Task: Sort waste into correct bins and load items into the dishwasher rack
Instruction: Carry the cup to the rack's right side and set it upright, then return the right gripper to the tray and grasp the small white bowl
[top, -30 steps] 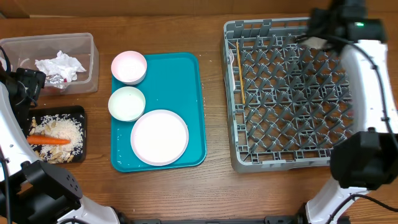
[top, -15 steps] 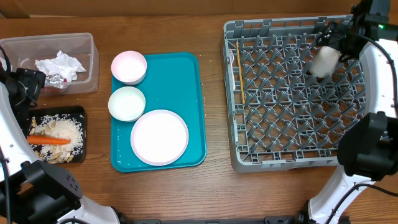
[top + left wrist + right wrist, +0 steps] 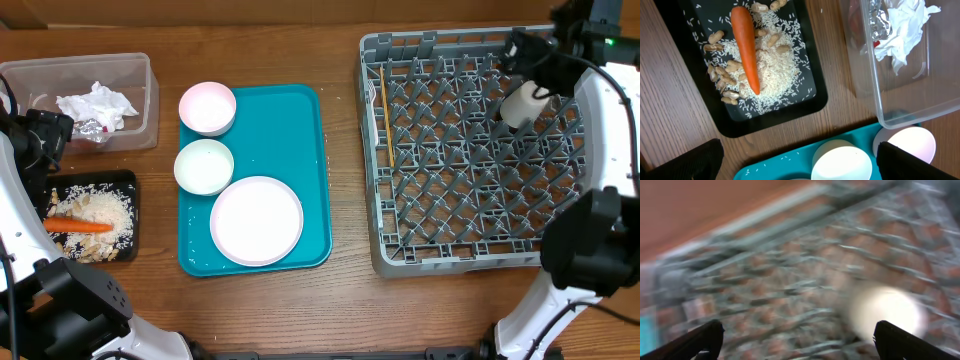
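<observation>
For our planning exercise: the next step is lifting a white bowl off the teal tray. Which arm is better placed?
Left, probably. The left gripper is open near the bowls, both in its wrist view; the right gripper is far off over the rack by the cup.

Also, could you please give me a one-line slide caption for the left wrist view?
Carrot lying on rice in the black tray, beside the clear tub holding crumpled napkins.

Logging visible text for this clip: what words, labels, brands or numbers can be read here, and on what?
No text can be read anywhere.
Wrapper in the clear tub: red and silver foil, any print too small to make out.
Right wrist view of the rack: blurred, nothing legible.
</observation>
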Robot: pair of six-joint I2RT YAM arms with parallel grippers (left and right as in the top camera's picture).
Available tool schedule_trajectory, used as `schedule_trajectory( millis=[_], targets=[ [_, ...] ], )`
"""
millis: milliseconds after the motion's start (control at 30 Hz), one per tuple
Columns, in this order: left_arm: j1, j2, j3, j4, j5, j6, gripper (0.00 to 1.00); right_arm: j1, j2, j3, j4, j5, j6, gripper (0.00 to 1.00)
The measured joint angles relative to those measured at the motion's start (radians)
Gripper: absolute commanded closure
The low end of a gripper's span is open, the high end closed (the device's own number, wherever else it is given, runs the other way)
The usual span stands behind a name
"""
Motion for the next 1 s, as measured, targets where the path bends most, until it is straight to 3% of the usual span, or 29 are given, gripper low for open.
schedule_trajectory(
  millis=[167, 333, 467, 667, 833, 1000],
  targets=[
    [0.0, 0.0, 0.0, 0.0, 0.0, 0.0, 0.0, 0.148, -0.1, 0.0, 0.064, -0.237, 0.005, 0.0],
    [0.0, 0.0, 0.0, 0.0, 0.0, 0.0, 0.0, 0.398, -0.114, 0.001, 0.15, -0.36, 0.006, 0.0],
    [0.0, 0.0, 0.0, 0.0, 0.0, 0.0, 0.0, 0.623, -0.073, 0.001, 0.201, -0.314, 0.007, 0.0],
    [0.0, 0.0, 0.0, 0.0, 0.0, 0.0, 0.0, 0.845, 0.065, 0.001, 0.24, -0.14, 0.034, 0.02],
    [0.0, 0.0, 0.0, 0.0, 0.0, 0.0, 0.0, 0.942, 0.176, 0.001, 0.29, -0.055, 0.088, 0.16],
    [0.0, 0.0, 0.0, 0.0, 0.0, 0.0, 0.0, 0.988, 0.23, 0.001, 0.346, -0.027, 0.142, 0.18]
  ],
)
